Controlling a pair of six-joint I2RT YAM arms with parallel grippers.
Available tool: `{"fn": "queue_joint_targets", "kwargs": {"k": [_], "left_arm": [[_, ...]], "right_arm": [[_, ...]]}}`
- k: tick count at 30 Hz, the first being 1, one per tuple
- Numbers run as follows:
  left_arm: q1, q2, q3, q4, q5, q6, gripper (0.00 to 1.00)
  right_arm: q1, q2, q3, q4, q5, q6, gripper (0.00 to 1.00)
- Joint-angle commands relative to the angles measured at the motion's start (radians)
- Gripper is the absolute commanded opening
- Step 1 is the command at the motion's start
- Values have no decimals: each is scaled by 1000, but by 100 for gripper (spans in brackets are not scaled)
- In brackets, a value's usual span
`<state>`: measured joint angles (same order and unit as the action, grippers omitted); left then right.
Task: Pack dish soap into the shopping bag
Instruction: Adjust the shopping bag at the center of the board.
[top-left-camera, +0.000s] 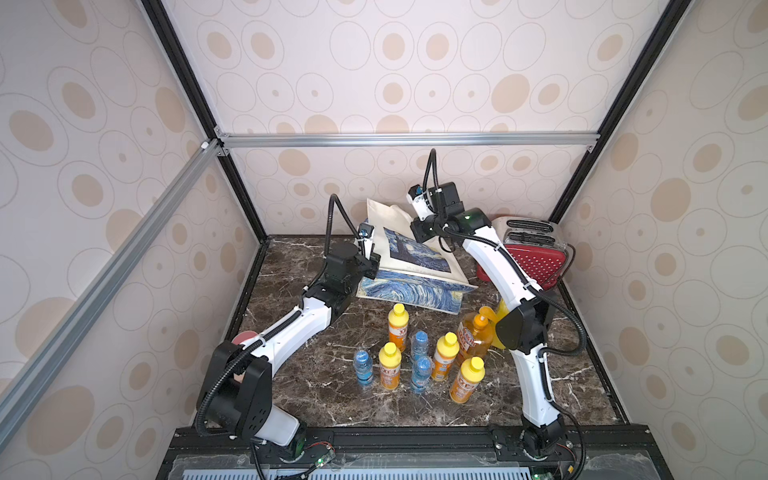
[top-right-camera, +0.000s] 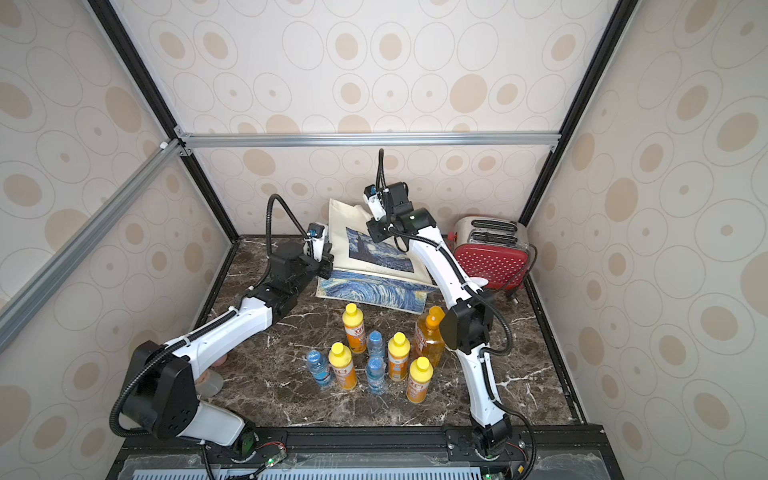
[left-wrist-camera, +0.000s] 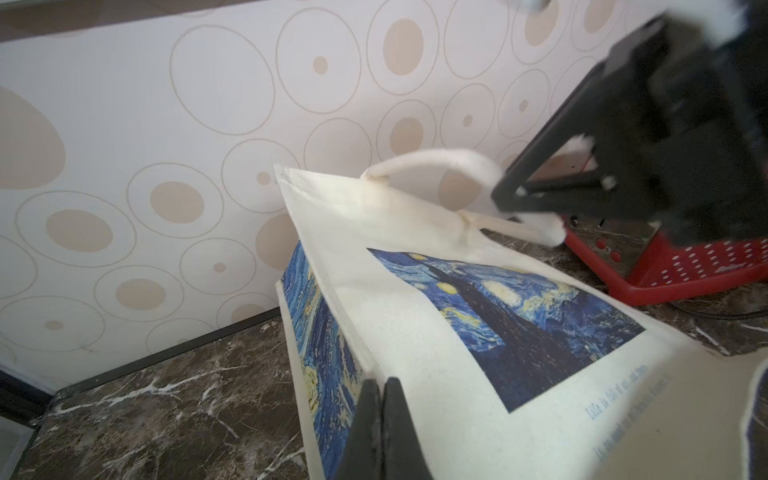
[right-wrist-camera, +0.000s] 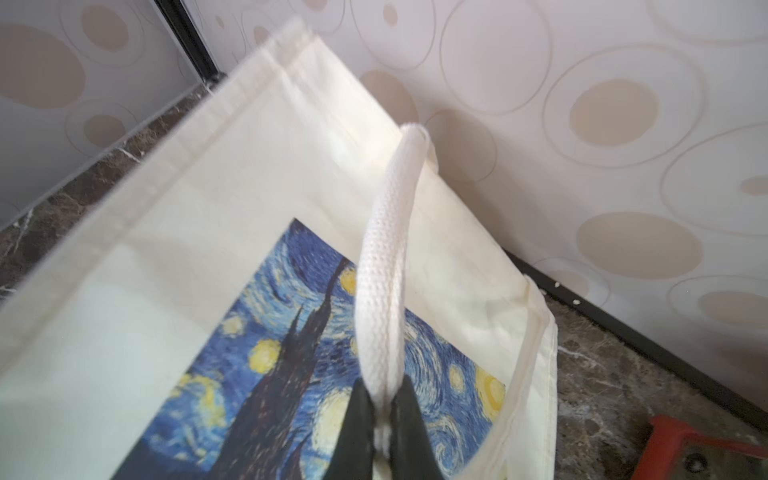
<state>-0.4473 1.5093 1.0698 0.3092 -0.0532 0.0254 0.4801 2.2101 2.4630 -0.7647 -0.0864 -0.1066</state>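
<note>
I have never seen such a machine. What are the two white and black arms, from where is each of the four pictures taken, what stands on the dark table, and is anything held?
They are two robot arms, mounted at the near edge of the table. Each ends in a gripper, a clamp with two fingers. Two pictures look down on the whole scene from above. The other two come from a camera on each wrist, looking along the fingers. On the table stand four orange soap bottles with yellow caps, an amber pump bottle, three water bottles and a red toaster. A cream bag with a blue print is tilted behind them. The right gripper is shut on its white rope handle; the left gripper is shut on the bag's side edge.
</note>
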Motion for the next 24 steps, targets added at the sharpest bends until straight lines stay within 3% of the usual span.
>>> {"fn": "queue_joint_targets", "kwargs": {"k": [1,7,11,15,19,24], "left_arm": [[-3,50,15,84,-65,42,11],[12,169,51,106,-80,11,57],[21,134,42,108,-70,-39,80],[34,26,5,114,-51,-119,87],[65,-90,14,39,-29,-237,87],[139,-123,184,-229,10,-388,90]], "right_arm": [[-1,-116,53,75,-5,-37,0],[2,-201,28,77,-87,-39,0],[25,-326,-155,116,-101,-56,0],[75,-466,-386,169,-66,-88,0],[116,-539,-431,127,-72,-103,0],[165,-645,-593,134,-55,-96,0]]}}
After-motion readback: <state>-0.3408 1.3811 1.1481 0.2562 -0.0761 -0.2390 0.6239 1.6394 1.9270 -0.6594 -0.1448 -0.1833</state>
